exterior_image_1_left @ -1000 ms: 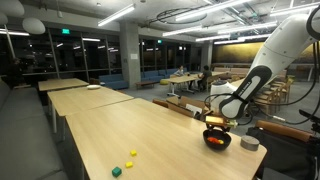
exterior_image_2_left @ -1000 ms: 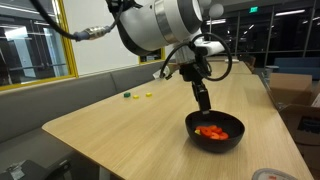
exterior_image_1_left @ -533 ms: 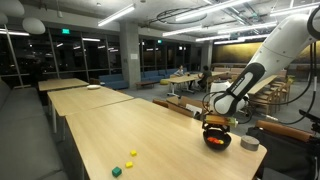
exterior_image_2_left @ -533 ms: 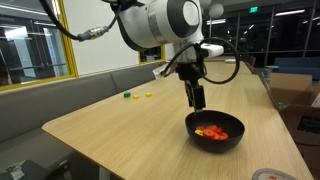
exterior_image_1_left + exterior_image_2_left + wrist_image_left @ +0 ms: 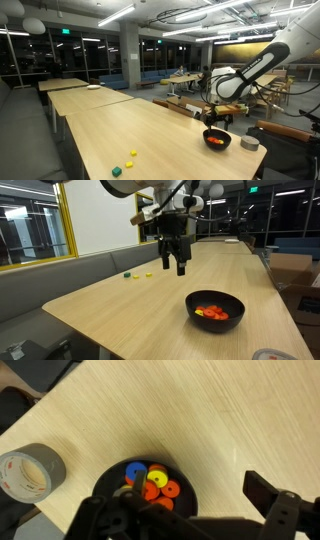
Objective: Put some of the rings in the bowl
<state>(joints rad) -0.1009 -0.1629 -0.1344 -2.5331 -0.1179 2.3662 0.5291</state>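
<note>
The black bowl (image 5: 215, 324) stands on the wooden table and holds several rings (image 5: 212, 311), mostly orange and red. Looking down from the wrist, the bowl (image 5: 104, 482) shows orange rings (image 5: 170, 489) with one yellow (image 5: 157, 479) and one blue (image 5: 136, 471) among them. My gripper (image 5: 176, 266) hangs open and empty well above the table, up and to the side of the bowl. In the wrist view the gripper (image 5: 199, 488) has one finger (image 5: 263, 493) over bare wood and the other over the bowl. The bowl (image 5: 217, 140) also shows below the gripper (image 5: 213, 113).
A grey tape roll (image 5: 28, 470) lies close beside the bowl, seen as a grey round thing (image 5: 250, 143) near the table end. Small yellow pieces (image 5: 132, 154) and a green one (image 5: 116, 171) lie far off on the table; they also show near the wall side (image 5: 148, 275).
The gripper opened over the bowl, then lifted up and away from it. The rings stay in the bowl.
</note>
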